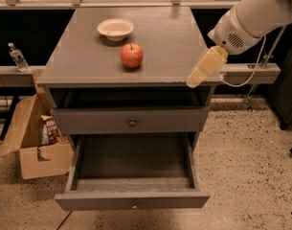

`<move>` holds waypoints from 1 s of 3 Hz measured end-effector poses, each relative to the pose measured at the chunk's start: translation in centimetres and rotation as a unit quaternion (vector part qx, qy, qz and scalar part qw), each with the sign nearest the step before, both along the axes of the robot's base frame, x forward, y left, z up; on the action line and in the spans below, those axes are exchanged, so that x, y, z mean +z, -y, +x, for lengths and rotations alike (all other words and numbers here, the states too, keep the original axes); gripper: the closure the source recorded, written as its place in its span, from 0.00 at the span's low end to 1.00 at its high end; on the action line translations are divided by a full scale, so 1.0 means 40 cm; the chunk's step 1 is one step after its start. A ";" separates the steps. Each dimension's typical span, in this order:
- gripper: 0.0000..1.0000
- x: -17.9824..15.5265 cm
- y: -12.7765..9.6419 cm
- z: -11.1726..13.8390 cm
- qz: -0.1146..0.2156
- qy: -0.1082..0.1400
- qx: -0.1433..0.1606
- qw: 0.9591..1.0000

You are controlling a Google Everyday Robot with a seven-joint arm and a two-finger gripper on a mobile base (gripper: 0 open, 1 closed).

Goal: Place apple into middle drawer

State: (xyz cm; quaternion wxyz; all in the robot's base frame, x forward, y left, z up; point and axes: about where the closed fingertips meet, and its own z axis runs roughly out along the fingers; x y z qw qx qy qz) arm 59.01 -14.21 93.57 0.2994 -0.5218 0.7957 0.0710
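Note:
The red apple (131, 55) stands on the grey cabinet top (88, 56), left of centre, just in front of a white bowl. The middle drawer (131, 195) is pulled out below and its tray holds nothing. My gripper (196, 78) hangs from the white arm at the cabinet's right front corner, over the top's edge, well to the right of the apple and apart from it. It holds nothing that I can see.
A shallow white bowl (116, 28) sits behind the apple. The drawer above (131, 121) with a dark knob is partly open. An open cardboard box (35, 138) stands on the floor at the left. A water bottle (17, 57) stands on a ledge at the far left.

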 end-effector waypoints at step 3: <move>0.00 -0.071 -0.251 0.177 0.109 0.038 0.023 0.993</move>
